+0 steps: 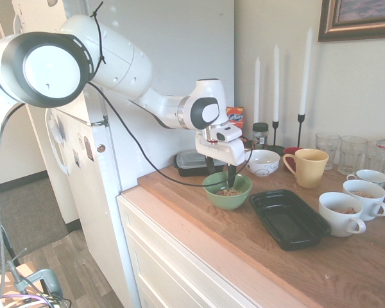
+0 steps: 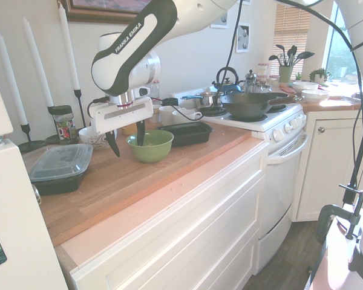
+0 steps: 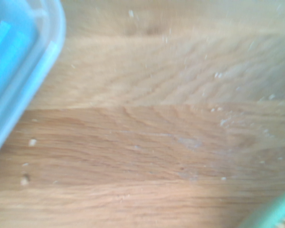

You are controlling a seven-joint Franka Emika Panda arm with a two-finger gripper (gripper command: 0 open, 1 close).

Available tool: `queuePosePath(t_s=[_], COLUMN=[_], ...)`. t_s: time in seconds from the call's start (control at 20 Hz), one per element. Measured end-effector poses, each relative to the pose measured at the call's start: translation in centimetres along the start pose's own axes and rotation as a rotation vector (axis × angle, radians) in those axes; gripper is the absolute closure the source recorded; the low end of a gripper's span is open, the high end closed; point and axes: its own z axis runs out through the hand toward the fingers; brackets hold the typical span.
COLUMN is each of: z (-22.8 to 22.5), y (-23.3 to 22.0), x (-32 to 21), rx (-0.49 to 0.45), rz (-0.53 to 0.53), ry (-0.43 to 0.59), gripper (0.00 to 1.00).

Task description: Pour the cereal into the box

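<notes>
Near the wooden countertop's (image 1: 237,256) wall edge stand three white candles (image 1: 276,83) in dark holders (image 1: 274,133). A lidded black container (image 2: 62,169) sits at its fridge-side end, and a yellow mug (image 1: 310,167) stands between the candles and two white cups (image 1: 342,213).

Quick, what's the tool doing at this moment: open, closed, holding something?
Tool: open, holding nothing; one finger reaches down into the green bowl, the other stands outside it.
</notes>
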Motion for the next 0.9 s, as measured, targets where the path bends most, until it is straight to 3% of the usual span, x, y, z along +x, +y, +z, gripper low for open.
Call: queuePosePath(t_s=[0.05,0.25,0.9], z=[0.6,1.2,1.8], y=[0.0,0.4,1.3], x=[0.1,0.2,0.8], rx=[-0.004,-0.008,-0.018], rz=[0.004,0.008,0.025], ry=[-0.016,-0.067,-0.082], gripper=[1.00,1.00,1.00])
